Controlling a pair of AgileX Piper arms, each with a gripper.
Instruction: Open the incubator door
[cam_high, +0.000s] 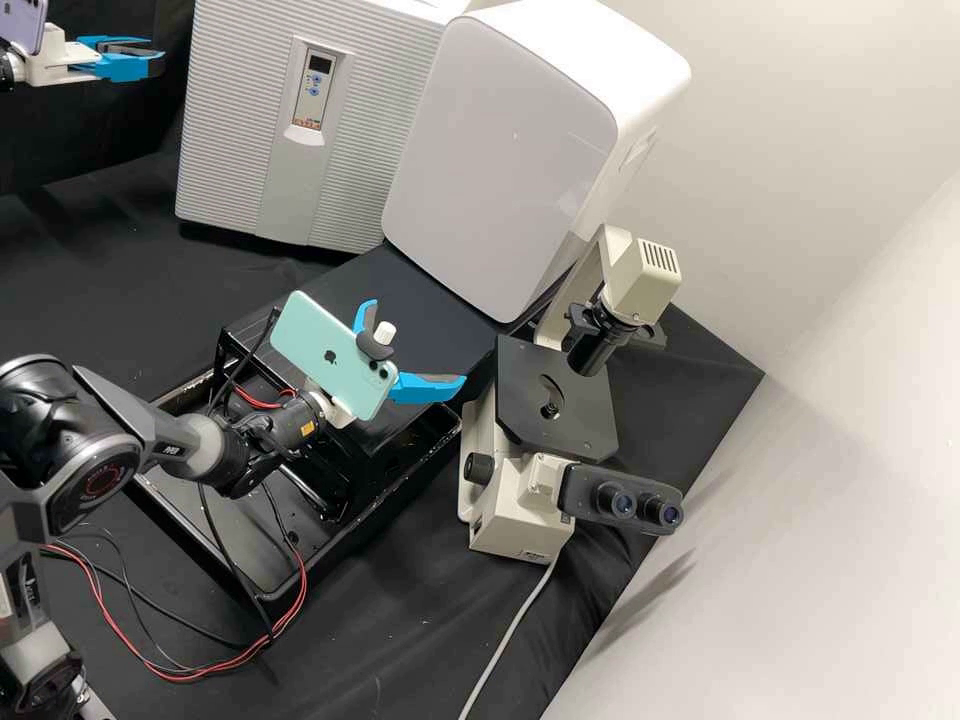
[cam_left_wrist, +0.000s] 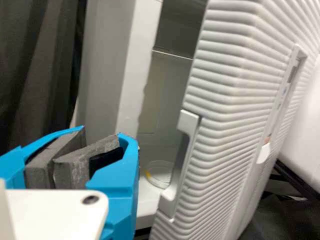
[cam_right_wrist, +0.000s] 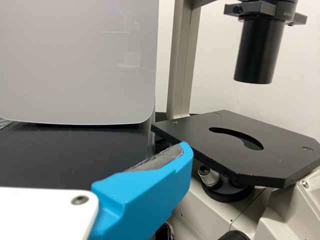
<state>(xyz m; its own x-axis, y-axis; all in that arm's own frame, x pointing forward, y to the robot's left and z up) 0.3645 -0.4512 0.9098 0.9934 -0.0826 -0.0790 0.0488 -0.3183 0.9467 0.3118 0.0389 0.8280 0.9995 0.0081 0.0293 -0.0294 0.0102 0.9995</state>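
The incubator door (cam_high: 235, 130), ribbed and pale grey with a control panel, faces the bench in the high view. In the left wrist view the door (cam_left_wrist: 225, 110) stands ajar, its recessed handle (cam_left_wrist: 181, 165) along the free edge and the incubator's inside showing beside it. My left gripper (cam_high: 150, 65) is at the high view's top left; in its wrist view the left gripper (cam_left_wrist: 55, 157) is shut with nothing held, apart from the handle, near the opening. Out over the black box, my right gripper (cam_high: 415, 345) stands open; one finger (cam_right_wrist: 150, 190) shows in its wrist view.
A white cabinet (cam_high: 500, 150) stands beside the incubator, with a microscope (cam_high: 520, 480) in front of it. A black platform (cam_high: 420, 300) lies under the right gripper, with loose cables (cam_high: 150, 660) nearby. A round clear dish (cam_left_wrist: 160, 174) is inside the incubator.
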